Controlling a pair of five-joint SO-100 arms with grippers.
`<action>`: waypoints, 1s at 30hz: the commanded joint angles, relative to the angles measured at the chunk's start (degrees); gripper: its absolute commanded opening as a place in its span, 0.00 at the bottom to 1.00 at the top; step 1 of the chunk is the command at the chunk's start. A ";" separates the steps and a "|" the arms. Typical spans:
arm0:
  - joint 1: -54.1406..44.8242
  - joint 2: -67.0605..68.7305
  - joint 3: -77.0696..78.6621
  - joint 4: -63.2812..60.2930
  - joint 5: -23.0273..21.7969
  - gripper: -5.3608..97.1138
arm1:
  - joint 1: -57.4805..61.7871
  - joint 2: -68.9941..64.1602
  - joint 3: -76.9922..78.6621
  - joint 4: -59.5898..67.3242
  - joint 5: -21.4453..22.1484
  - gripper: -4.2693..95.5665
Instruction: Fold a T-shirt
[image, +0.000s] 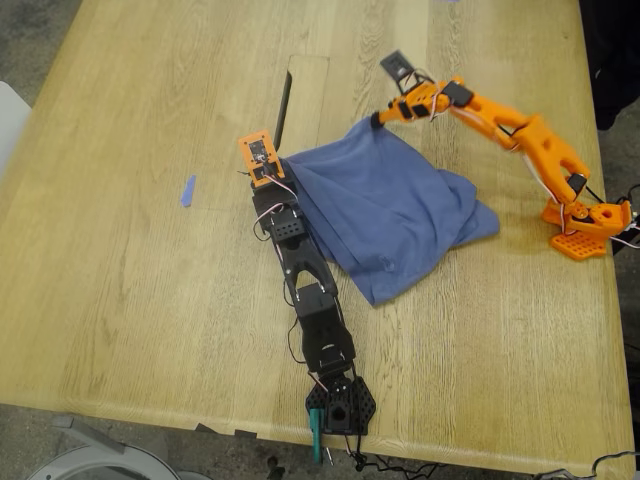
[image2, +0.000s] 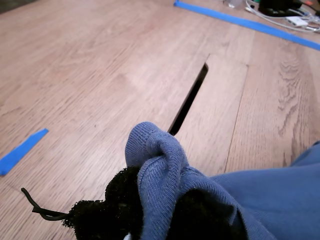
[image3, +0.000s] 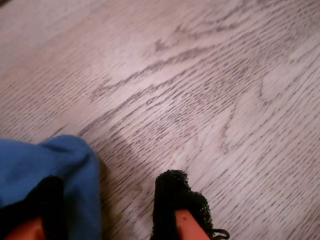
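— T-shirt (image: 390, 210) is lying crumpled near the middle of the table (image: 130, 320), bunched between the two arms and not spread flat. Is anyone actually holding it?

— Nearest us, my first gripper (image2: 150, 210) is clamped on a wad of hem; its wrist view shows ribbed cloth bulging out between the black pads. Beyond it, my second gripper (image3: 111, 190) has its jaws standing apart with bare wood between them. The cloth is only draped round one pad (image3: 50, 192), so I wouldn't call that a real hold.

— So what would make this step go well?

— I'd say close that second gripper on the corner first. Then draw both corners apart and low so the body goes taut and flat before any fold. Pulling now with only one firm grip would likely just drag the heap sideways.

— Anything in the way?

— The slot (image: 283, 105) in the tabletop sits just beyond my first gripper, and a dragged hem could catch its edge. The tape (image: 187, 190) scrap lies well off toward the exterior view's left, so it's harmless. Farther back, the first wrist view shows a tape strip (image2: 240, 21) and cables (image2: 285, 12), both well clear.
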 joint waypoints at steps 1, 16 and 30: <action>-2.29 2.46 -8.17 -0.18 0.62 0.05 | -0.35 -0.44 -9.40 1.32 0.09 0.35; -2.37 -4.39 -15.29 4.04 1.05 0.05 | -2.81 -5.45 -9.58 -9.93 0.97 0.35; -2.11 -12.39 -28.83 9.14 1.05 0.05 | -5.62 -13.80 -7.73 -15.21 1.93 0.33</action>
